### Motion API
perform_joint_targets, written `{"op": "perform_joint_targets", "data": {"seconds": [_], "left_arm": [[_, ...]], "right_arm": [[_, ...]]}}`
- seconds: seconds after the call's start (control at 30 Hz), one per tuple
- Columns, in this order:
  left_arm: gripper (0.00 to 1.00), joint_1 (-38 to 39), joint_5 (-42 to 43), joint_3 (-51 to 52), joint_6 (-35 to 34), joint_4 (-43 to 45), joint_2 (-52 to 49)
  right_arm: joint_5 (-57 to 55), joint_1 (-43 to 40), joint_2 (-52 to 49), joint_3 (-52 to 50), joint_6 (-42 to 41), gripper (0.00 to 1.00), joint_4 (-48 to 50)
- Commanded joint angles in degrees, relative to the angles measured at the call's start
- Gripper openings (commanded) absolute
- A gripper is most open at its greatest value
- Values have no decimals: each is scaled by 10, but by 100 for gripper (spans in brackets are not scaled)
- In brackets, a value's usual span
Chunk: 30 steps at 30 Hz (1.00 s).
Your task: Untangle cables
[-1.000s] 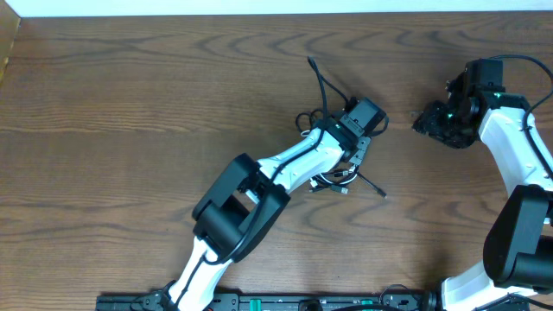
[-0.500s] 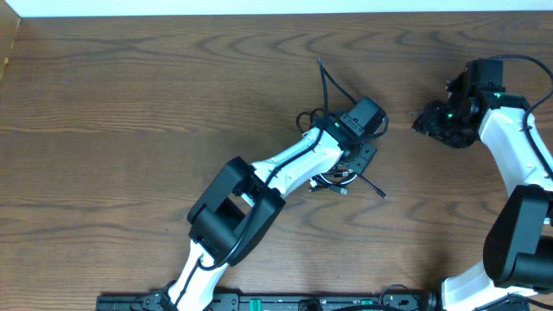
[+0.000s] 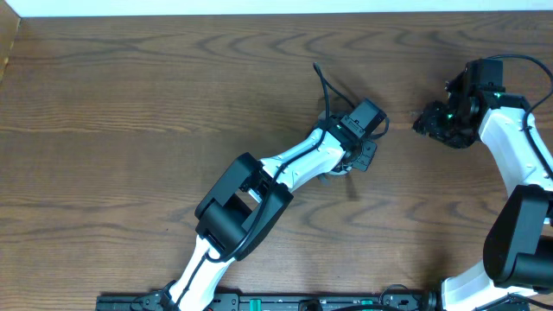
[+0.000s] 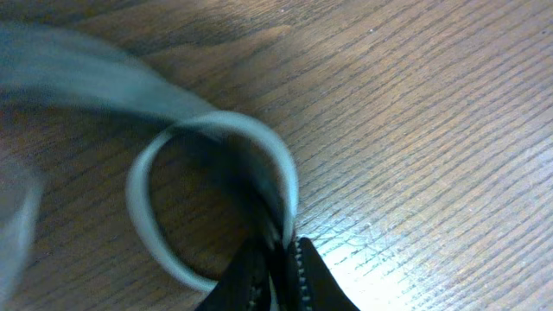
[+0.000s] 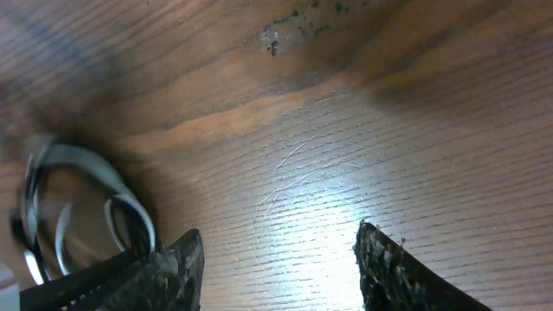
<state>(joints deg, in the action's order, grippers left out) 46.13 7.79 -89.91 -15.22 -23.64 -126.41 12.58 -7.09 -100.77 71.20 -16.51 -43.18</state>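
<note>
A dark brown wooden table (image 3: 130, 104) fills nearly the whole overhead frame, its wavy grain running from left to right. A narrow white strip (image 3: 259, 6) runs along the top edge, and a sliver of paler wood (image 3: 5, 47) shows in the upper left corner. In both wrist views light glares pale off the fine-lined wood, brightest low in each frame. In the right wrist view 1 patch of small dark specks (image 5: 281, 34) marks the upper centre.

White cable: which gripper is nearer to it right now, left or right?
Left. The left gripper is shut on the white cable, pinching its loop at the fingertips. The right gripper stands open, apart from it to the right, touching nothing.
</note>
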Motion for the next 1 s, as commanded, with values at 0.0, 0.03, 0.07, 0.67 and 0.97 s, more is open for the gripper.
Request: {"op": "perform_joint_targets", "data": {"seconds": [0.0, 0.03, 0.07, 0.67, 0.97], "left_arm": [[8, -8, 6, -2, -30, -7, -3], [7, -12, 17, -2, -31, -7, 10], [7, -16, 34, -3, -31, -7, 23], [8, -233, 589, -3, -24, -46, 170], [7, -262, 589, -3, -25, -63, 170]], "right_arm": [[-4, 1, 3, 3, 13, 52, -1], [0, 1, 3, 3, 21, 52, -1], [3, 1, 3, 3, 27, 52, -1], [488, 1, 3, 3, 71, 54, 129], [529, 27, 3, 3, 59, 57, 176]]}}
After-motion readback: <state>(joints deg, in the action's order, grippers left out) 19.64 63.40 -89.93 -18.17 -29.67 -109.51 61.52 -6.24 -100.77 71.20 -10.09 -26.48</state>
